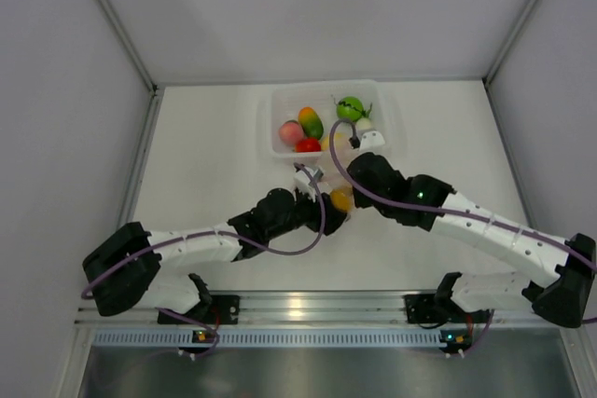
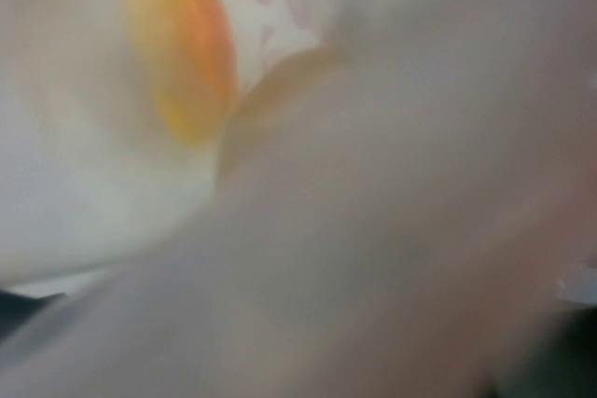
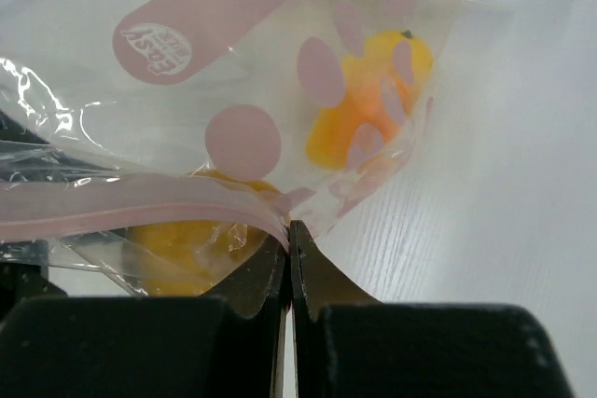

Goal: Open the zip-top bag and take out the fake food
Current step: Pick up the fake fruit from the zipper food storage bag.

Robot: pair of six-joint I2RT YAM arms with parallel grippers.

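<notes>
The zip-top bag [image 3: 215,62], clear with pink dots, lies between both arms in mid-table. My right gripper [image 3: 290,230] is shut on the end of its pink zip strip [image 3: 140,200]. Inside the bag are a yellow piece of fake food [image 3: 177,235] and an orange one [image 3: 373,100]. From above, the yellow piece [image 1: 341,199] shows between the two grippers. My left gripper [image 1: 315,195] sits right against the bag. Its own view is a close blur of plastic with an orange piece [image 2: 182,53] behind it, and its fingers cannot be made out.
A rigid clear tub [image 1: 392,137] stands just behind the grippers. It holds pink [image 1: 291,130], orange-green [image 1: 311,121], red [image 1: 307,144], green [image 1: 351,107] and white [image 1: 365,124] fake food. White walls close in the table on three sides.
</notes>
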